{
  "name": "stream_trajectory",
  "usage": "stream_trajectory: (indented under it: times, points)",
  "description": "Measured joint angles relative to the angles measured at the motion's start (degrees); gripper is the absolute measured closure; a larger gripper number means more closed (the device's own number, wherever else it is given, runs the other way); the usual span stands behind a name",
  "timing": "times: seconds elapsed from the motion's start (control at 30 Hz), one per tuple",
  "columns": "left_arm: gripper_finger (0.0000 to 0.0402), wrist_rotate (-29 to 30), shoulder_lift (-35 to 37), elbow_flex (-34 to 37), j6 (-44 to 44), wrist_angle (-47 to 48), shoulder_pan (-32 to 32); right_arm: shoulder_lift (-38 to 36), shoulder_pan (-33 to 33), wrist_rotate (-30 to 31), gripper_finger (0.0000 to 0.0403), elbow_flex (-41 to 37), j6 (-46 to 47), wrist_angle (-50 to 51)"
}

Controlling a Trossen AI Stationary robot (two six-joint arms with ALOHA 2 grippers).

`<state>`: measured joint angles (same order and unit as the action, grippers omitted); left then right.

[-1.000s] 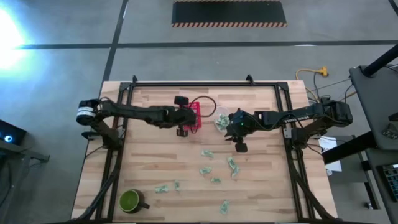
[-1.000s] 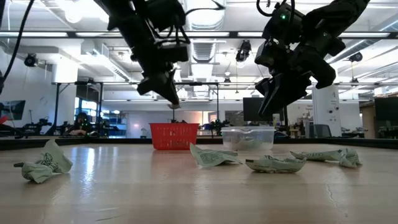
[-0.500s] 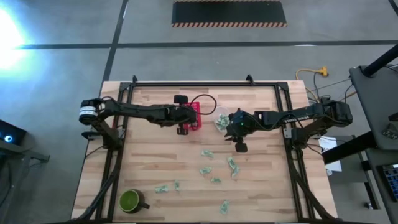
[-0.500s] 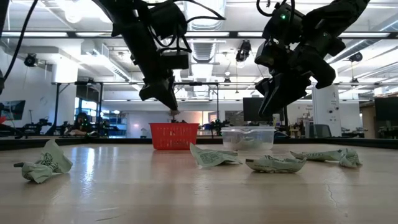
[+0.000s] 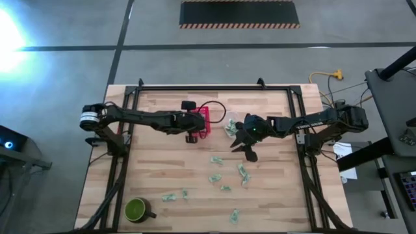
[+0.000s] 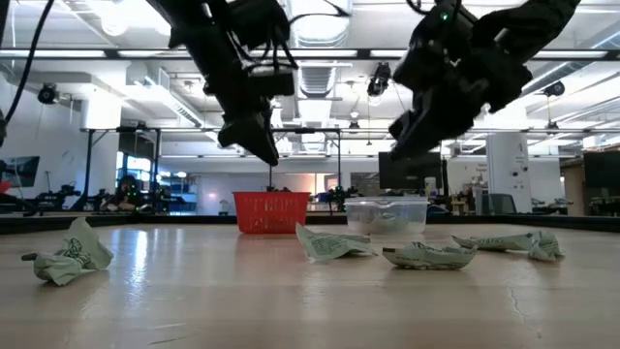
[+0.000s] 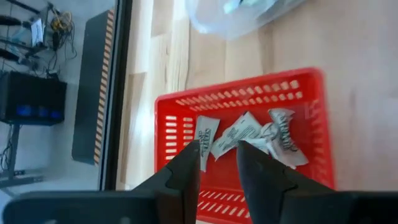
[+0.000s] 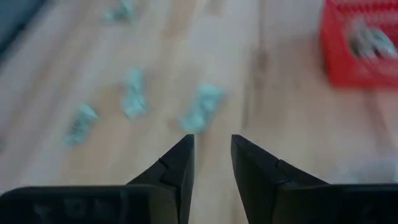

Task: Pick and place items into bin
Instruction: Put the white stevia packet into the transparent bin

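The basket (image 5: 203, 121) sits toward the far middle of the counter (image 5: 162, 175), with three wrapper pieces (image 7: 245, 132) lying inside it. Just to its right stands a clear tub (image 5: 231, 123). The left tool (image 5: 194, 126) hangs over the basket; the right tool (image 5: 246, 144) hangs nearer the front, right of the tub. Loose wrappers (image 5: 216, 160) lie scattered before them (mostly centre and front), and a mug (image 5: 136, 209) stands at the front left corner.

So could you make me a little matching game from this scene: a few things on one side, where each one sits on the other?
Things:
1. red basket
2. green mug
3. clear tub
4. left gripper

Places:
A. near corner of the table, alone
B. hovering over the basket
C. beside the basket, toward the right arm
D. holding three wrappers

Pairs: 1-D, 2-A, 3-C, 4-B
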<state>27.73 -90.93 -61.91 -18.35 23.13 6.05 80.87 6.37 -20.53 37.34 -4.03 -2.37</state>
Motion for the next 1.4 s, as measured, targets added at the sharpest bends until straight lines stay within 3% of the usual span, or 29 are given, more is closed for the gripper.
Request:
stream_trajectory:
  times: [0.4,0.7,1.03,1.4]
  points:
    - [0.0313,7.9,7.4,0.1,4.2,2.5,-13.0,4.9,-7.4,-1.6,0.0304,-0.1,-5.0,-10.9]
    - [0.0313,14.0,9.5,0.7,11.5,6.3,-21.2,13.0,-8.2,7.2,0.0266,0.6,-2.7,-14.3]
    - [0.0313,16.8,9.5,2.2,12.2,6.4,-22.7,20.6,-8.2,7.2,0.0198,6.7,2.0,-13.8]
    - [0.0313,17.7,9.5,3.1,13.7,6.5,-22.8,21.5,-8.7,10.9,0.0193,8.4,7.2,-8.9]
